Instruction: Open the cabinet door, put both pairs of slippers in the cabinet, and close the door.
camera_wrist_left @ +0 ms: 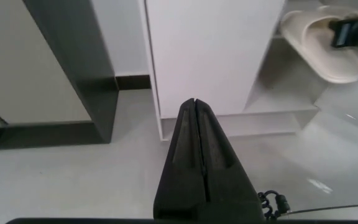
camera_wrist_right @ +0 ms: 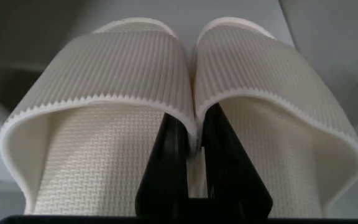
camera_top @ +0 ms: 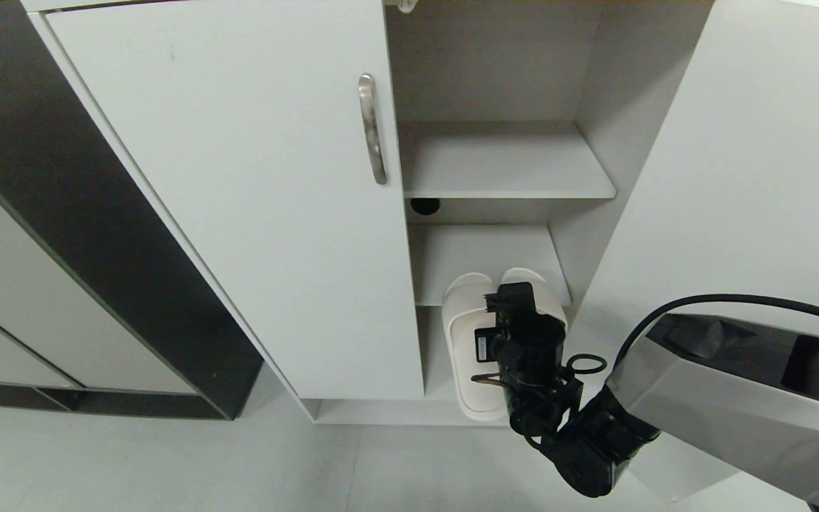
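Right gripper (camera_wrist_right: 197,158) is clamped on the white slippers (camera_wrist_right: 123,81), pinching their inner edges together. The pair is held at the mouth of the cabinet's (camera_top: 502,163) middle compartment, toes inward, right door (camera_top: 736,178) swung wide. Left gripper (camera_wrist_left: 194,124) is closed on nothing, over the floor (camera_wrist_left: 73,180).

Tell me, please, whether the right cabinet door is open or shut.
Open: the right door is swung aside, baring the shelves inside.
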### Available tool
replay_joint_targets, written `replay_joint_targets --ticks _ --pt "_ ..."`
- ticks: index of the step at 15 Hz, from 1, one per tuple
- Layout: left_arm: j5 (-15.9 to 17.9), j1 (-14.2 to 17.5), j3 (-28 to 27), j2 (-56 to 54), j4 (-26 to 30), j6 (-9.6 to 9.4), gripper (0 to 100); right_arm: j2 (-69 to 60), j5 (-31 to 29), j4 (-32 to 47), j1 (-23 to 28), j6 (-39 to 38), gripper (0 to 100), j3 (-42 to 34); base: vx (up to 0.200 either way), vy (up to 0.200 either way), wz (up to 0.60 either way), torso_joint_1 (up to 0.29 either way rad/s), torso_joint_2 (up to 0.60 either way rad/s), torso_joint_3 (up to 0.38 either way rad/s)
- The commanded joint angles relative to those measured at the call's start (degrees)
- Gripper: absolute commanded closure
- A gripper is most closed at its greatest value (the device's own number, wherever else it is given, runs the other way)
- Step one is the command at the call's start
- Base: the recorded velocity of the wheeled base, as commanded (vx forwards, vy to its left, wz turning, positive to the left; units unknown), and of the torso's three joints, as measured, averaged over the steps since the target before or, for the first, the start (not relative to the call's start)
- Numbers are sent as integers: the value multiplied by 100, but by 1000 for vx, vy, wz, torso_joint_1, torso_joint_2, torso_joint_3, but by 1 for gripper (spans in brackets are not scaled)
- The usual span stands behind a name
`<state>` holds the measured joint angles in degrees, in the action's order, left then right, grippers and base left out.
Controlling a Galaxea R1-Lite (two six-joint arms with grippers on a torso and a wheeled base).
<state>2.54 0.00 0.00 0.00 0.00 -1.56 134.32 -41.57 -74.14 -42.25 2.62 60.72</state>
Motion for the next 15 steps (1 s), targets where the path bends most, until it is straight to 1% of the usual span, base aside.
replay_joint_targets --ticks 1,3,5,7,10,15 --pt "1 0 0 9 -9 -2 100 -11 0 -4 -2 2 100 -8 200 0 0 7 2 2" --pt "1 9 0 9 -9 7 100 16 0 5 -2 2 100 -8 200 0 0 0 2 -5" --pt "1 9 0 9 -9 59 100 42 0 5 7 2 100 10 0 0 0 0 0 0" --pt "1 9 0 9 -9 59 100 156 9 5 94 2 100 168 0 0 0 0 0 0" --pt "1 9 0 9 -9 51 100 508 9 181 314 2 100 933 0 0 0 0 0 0" --pt "1 9 0 9 -9 51 100 833 35 1042 490 -16 100 2234 0 0 0 0 0 0"
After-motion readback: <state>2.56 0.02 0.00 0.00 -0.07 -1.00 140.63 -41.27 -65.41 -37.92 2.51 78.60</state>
